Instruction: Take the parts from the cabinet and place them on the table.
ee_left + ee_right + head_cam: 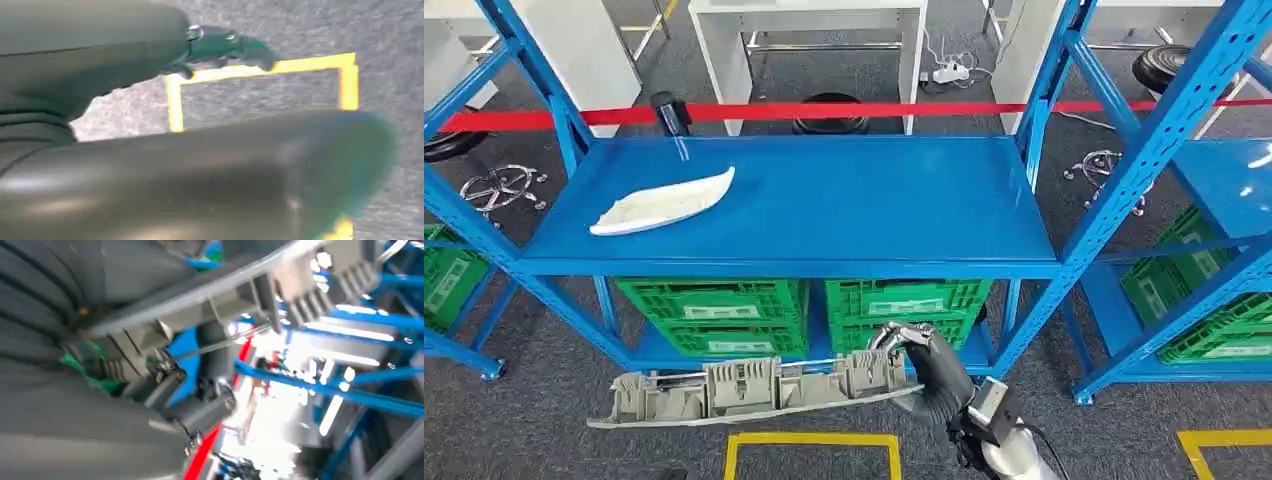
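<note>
The right hand (929, 365) grips a long grey part (744, 390) above grey carpet (544, 420), the left hand (230, 47) hangs with fingers apart, holding nothing, and a white part (664, 203) lies near the blue shelf's (844, 210) left edge.

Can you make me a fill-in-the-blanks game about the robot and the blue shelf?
1. The right hand holds a long ____ part.
2. The white part lies on the ____ shelf.
3. The crates under the shelf are ____.
4. The tape on the floor is ____.

Missing words: grey; blue; green; yellow
</note>
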Available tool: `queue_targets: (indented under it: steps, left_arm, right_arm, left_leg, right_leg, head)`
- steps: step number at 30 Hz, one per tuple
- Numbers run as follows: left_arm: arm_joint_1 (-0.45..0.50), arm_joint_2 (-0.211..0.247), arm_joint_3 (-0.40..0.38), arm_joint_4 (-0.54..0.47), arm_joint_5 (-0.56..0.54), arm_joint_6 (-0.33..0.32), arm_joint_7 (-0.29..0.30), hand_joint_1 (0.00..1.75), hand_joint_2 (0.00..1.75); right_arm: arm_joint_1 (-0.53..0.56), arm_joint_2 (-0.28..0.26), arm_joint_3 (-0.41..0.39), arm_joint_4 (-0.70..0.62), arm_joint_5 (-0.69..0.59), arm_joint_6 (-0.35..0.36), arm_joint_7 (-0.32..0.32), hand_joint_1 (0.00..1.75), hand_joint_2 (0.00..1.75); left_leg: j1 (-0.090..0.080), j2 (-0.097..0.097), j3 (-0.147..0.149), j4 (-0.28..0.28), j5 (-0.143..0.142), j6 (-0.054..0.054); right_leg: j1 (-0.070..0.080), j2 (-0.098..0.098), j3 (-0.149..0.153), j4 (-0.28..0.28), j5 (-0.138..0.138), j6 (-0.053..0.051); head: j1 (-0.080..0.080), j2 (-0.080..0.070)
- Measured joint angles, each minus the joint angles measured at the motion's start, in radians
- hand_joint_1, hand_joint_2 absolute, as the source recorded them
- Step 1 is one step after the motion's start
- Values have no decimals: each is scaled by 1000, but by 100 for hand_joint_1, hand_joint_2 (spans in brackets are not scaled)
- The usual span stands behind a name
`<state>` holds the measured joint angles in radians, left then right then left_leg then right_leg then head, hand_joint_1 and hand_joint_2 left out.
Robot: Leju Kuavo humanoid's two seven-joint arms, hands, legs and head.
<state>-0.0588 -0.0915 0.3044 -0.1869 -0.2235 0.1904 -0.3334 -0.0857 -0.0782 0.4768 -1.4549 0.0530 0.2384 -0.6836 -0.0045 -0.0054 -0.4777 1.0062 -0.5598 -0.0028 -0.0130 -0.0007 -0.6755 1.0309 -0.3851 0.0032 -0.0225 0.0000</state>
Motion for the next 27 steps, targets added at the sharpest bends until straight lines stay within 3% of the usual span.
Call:
queue_targets:
  steps: [1, 2, 3, 5, 6, 7, 8, 9, 11, 12, 13, 14, 16, 17, 18, 19, 21, 22, 23, 24, 25, 26, 27]
  left_arm:
    - [1, 1, 0, 0, -1, 0, 2, 0, 0]
    - [2, 1, 0, 1, -1, 0, 3, 0, 0]
    - [0, 4, 1, 1, -1, 1, 3, 0, 0]
    - [1, 6, 5, 0, -1, 7, 3, 0, 0]
    - [2, 6, 6, 0, -1, 8, 2, 0, 0]
    - [2, 7, 6, 0, -1, 9, 2, 0, 0]
    - [3, 9, 7, 0, -1, 10, 2, 0, 0]
    - [3, 12, 9, 0, -1, 12, 2, 0, 0]
    - [3, 17, 17, 0, 1, 12, 3, 0, 0]
    - [2, 21, 18, 0, 2, 11, 4, 0, 0]
    - [2, 24, 20, -2, 3, 10, 5, 0, 0]
    - [3, 31, 23, -2, 9, 8, 6, 0, 0]
    - [3, 39, 27, -2, 11, 4, 13, 0, 0]
    - [6, 43, 32, -1, 12, 4, 18, 0, 0]
    - [7, 47, 36, -1, 17, 4, 22, 0, 0]
    - [8, 47, 39, -1, 21, 4, 27, 0, 0]
    - [6, 48, 50, 0, 36, 10, 40, 0, 0]
    - [6, 48, 54, 0, 42, 13, 45, 0, 0]
    - [6, 49, 60, 0, 43, 13, 51, 0, 0]
    - [6, 49, 64, 0, 43, 13, 54, 0, 0]
    - [5, 49, 67, 0, 42, 13, 58, 0, 0]
    - [4, 49, 67, -2, 39, 13, 60, 0, 0]
    - [2, 49, 67, -2, 35, 13, 62, 0, 0]
  right_arm:
    - [1, 0, 0, -1, 2, 0, 0, 175, 175]
    - [1, -1, 0, -2, 5, -2, 0, 175, 175]
    - [5, -1, -1, -4, 8, -2, 0, 175, 175]
    - [12, -1, -3, -10, 10, -1, 1, 175, 175]
    - [17, -1, -4, -13, 10, 0, 1, 175, 175]
    - [21, -1, -5, -15, 11, 0, 1, 175, 175]
    - [25, -1, -7, -16, 13, 0, 1, 175, 175]
    - [30, -1, -8, -18, 17, -1, 2, 175, 175]
    - [34, -2, -11, -25, 24, -7, 4, 175, 175]
    - [33, -2, -14, -30, 26, -10, 4, 175, 175]
    - [34, -2, -16, -35, 28, -15, 5, 175, 175]
    - [41, -3, -19, -40, 28, -26, 4, 175, 175]
    - [46, -3, -29, -46, 28, -45, 3, 175, 175]
    - [51, -4, -32, -50, 29, -53, 1, 175, 175]
    - [52, -4, -34, -51, 30, -60, 0, 175, 175]
    - [53, -4, -35, -53, 29, -63, -2, 175, 175]
    - [52, -4, -39, -55, 21, -58, -5, 175, 175]
    - [47, -4, -40, -53, 16, -51, -6, 175, 175]
    - [38, -3, -41, -46, 10, -45, -8, 175, 175]
    - [30, -2, -41, -41, 6, -43, -10, 175, 175]
    - [27, -2, -43, -39, 2, -43, -11, 175, 175]
    - [27, -2, -46, -39, -3, -44, -11, 175, 175]
    - [29, -2, -52, -41, -13, -47, -12, 175, 175]
  left_leg:
    - [-1, 0, -4, -2, 10, 6]
    - [10, 3, -13, -12, 31, 14]
    - [10, 6, -26, -14, 45, 22]
    - [10, 6, -56, -12, 68, 26]
    - [9, 8, -69, -8, 79, 27]
    - [9, 9, -87, -5, 89, 27]
    - [9, 10, -104, 0, 98, 26]
    - [10, 10, -122, 5, 107, 23]
    - [11, 11, -150, 18, 121, 16]
    - [11, 11, -159, 26, 126, 11]
    - [7, 9, -168, 31, 132, 4]
    - [8, 9, -163, 28, 140, -4]
    - [12, 8, -167, 20, 159, -19]
    - [13, 6, -171, 18, 165, -26]
    - [16, 5, -177, 32, 133, -31]
    - [16, 6, -190, 71, 76, -35]
    - [18, 6, -229, 219, -43, -44]
    - [17, 6, -241, 288, -71, -46]
    - [17, 6, -236, 326, -63, -46]
    - [17, 6, -213, 321, -31, -44]
    - [17, 6, -172, 280, 12, -41]
    - [17, 5, -114, 210, 40, -36]
    - [15, 5, -38, 112, 38, -28]
  right_leg:
    - [-1, 0, 1, -8, 12, 7]
    - [1, 2, -7, -7, 16, 11]
    - [1, 4, -19, 14, -32, 13]
    - [-1, 4, -52, 139, -162, 19]
    - [-1, 4, -68, 219, -209, 23]
    - [-1, 4, -76, 280, -230, 25]
    - [-1, 3, -68, 304, -220, 26]
    - [-2, 3, -33, 283, -189, 26]
    - [-3, 3, 89, 132, -137, 23]
    - [-2, 3, 152, 42, -161, 19]
    - [6, 4, 177, -9, -187, 10]
    - [7, 6, 167, 3, -172, 2]
    - [11, 6, 162, 0, -167, -13]
    - [6, 4, 155, -9, -151, -24]
    - [4, 0, 146, -10, -140, -31]
    - [4, 1, 132, -10, -128, -38]
    - [5, 1, 97, -10, -101, -39]
    - [6, 1, 78, -8, -87, -39]
    - [7, 1, 60, -7, -74, -38]
    - [7, 1, 43, -6, -61, -36]
    - [7, 0, 27, -5, -49, -33]
    - [8, 0, 13, -4, -38, -29]
    - [8, 0, 5, -3, -26, -26]
  head:
    - [0, 0]
    - [0, 0]
    - [2, 0]
    - [13, 0]
    - [15, 0]
    - [16, 0]
    - [18, 0]
    - [19, 0]
    - [22, 0]
    - [23, 0]
    - [24, 0]
    - [17, 0]
    - [19, 0]
    - [20, 0]
    - [19, 0]
    - [15, 0]
    - [6, 0]
    - [5, 0]
    - [4, 0]
    - [2, 0]
    - [-1, 0]
    - [-2, 0]
    - [-3, 0]
